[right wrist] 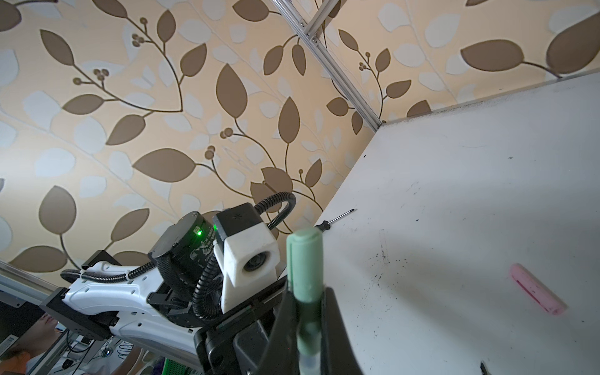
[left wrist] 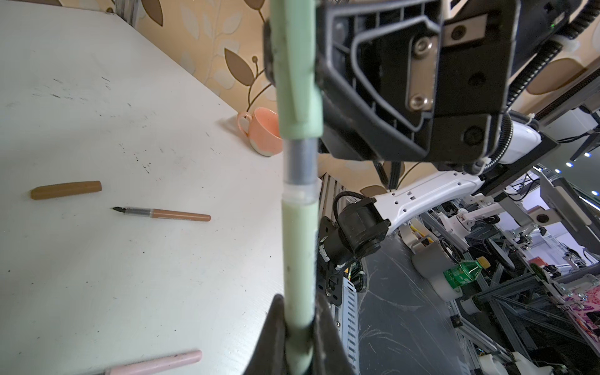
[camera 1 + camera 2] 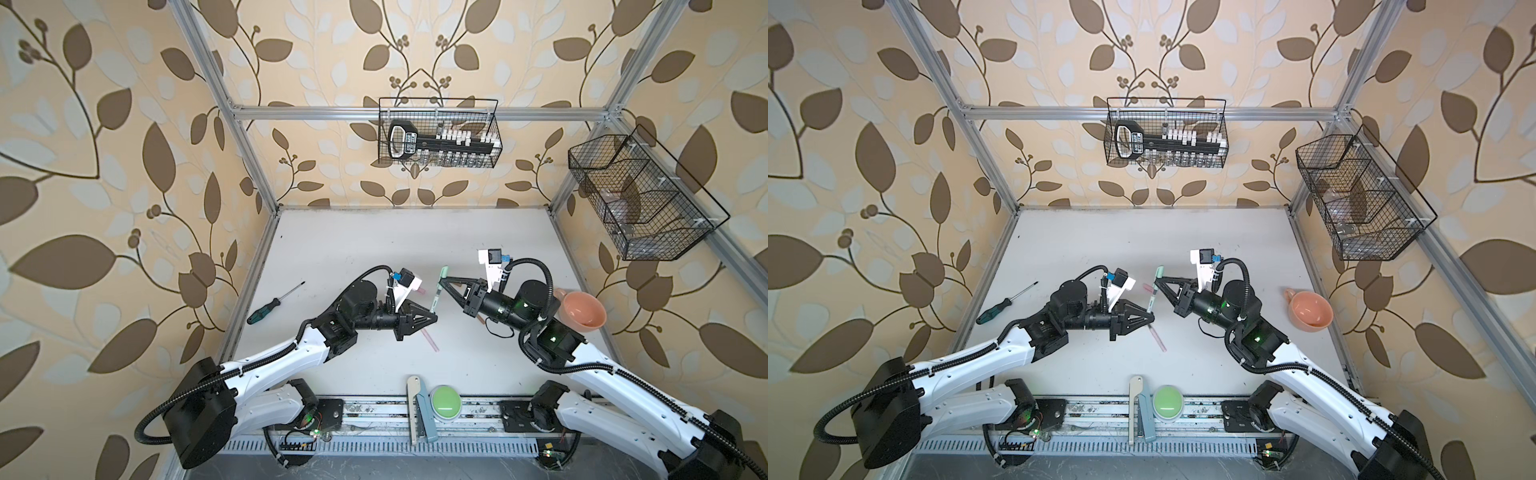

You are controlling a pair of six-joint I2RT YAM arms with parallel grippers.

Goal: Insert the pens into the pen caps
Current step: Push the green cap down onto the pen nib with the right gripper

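The black left gripper (image 2: 300,311) was clenched on the slim, matte pale-green plastic pen (image 2: 298,259), held above the scuffed white table (image 2: 97,97); the right gripper (image 1: 308,298) was clamped on the stubby green cap (image 1: 305,259), seated over the pen's tip, its clear grey neck exposed; the brown pen (image 2: 168,214), pink pen (image 2: 156,365), brown cap (image 2: 66,190) and pink cap (image 1: 537,289) lay loose on it.

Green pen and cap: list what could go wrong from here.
A grey stretch of the green pen shows outside the green cap: releasing now may leave it loose. A skewed push could slip the pen in the left tool or the cap in the right tool. Lowering might knock the pink pen beneath.
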